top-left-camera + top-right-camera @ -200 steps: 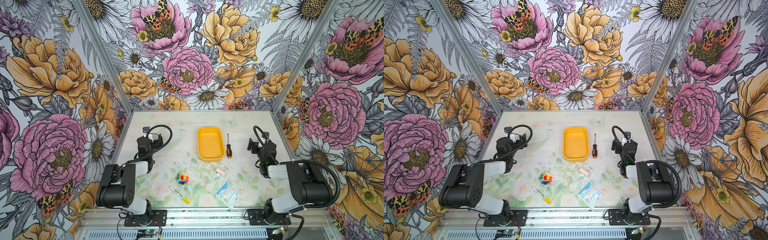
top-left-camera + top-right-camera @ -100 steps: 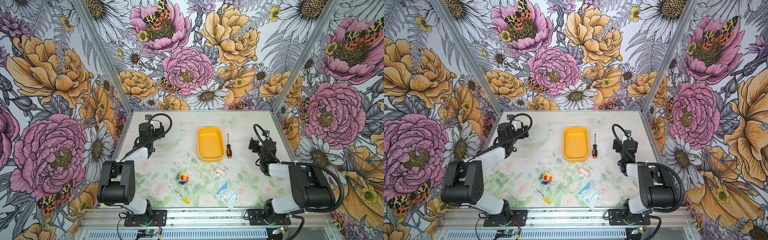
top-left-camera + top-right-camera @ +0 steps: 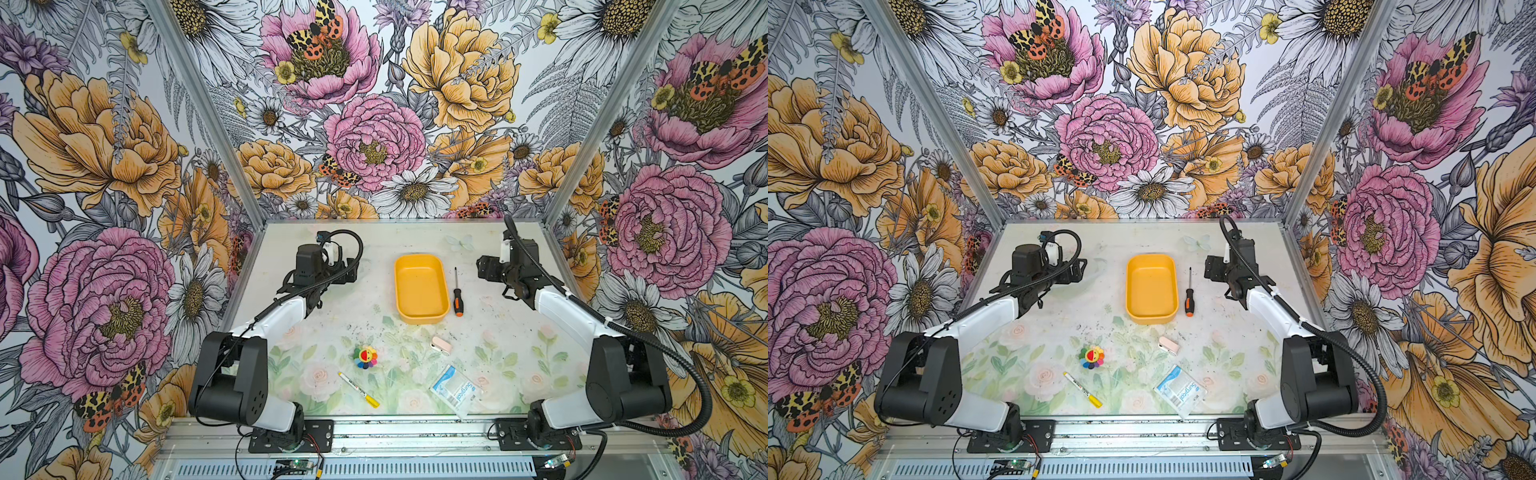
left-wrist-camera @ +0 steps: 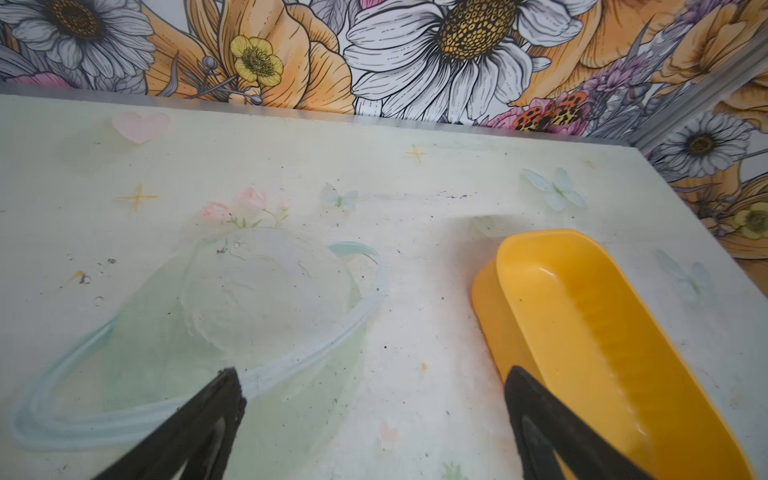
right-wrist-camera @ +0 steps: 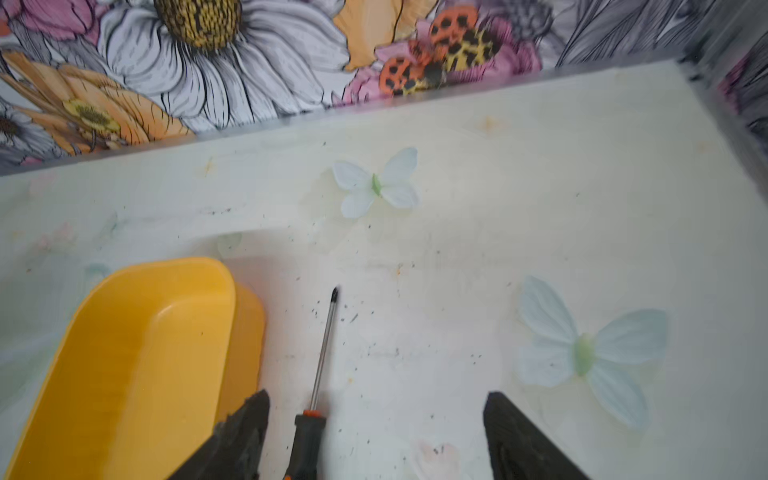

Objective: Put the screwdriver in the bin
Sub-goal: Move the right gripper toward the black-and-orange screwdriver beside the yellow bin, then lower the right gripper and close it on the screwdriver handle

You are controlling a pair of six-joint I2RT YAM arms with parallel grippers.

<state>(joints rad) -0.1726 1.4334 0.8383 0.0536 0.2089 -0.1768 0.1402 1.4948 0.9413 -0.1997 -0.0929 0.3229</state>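
The right claw (image 5: 376, 432) stands wide apart with nothing between its fingers (image 5: 245, 436) but bare tabletop and the screwdriver's handle, which lies nearer the finger on the bin's side without, as far as the wrist view shows, touching it. In a top view the right claw (image 3: 488, 270) hangs beside the screwdriver, off to its right and apart from it. The left claw (image 4: 374, 419) is likewise spread open and empty, one finger (image 4: 540, 415) in front of the bin's near wall in its wrist view; in a top view the left claw (image 3: 1077, 270) sits well to the left of the bin, apart from it. The screwdriver (image 3: 457, 292) lies flat on the tabletop (image 3: 332, 316) just beside the bin's right wall, parallel to its long side, dark tip pointing toward the back wall and black handle with orange end toward the robot; both top views agree, and in the other it shows at the same spot (image 3: 1189, 298). The bin (image 3: 419, 318) is a shallow yellow-orange tray, and its floor looks empty (image 3: 1150, 286). Nearer the robot, well apart from the work, lie a rainbow flower toy (image 3: 365, 357), a white marker with a yellow cap (image 3: 358, 389), a small pale pink piece (image 3: 440, 344) and a surgical-labelled packet (image 3: 456, 390). Judged from this, nothing of the task is done: the grasp, the lift and the short carry over the low wall all remain.
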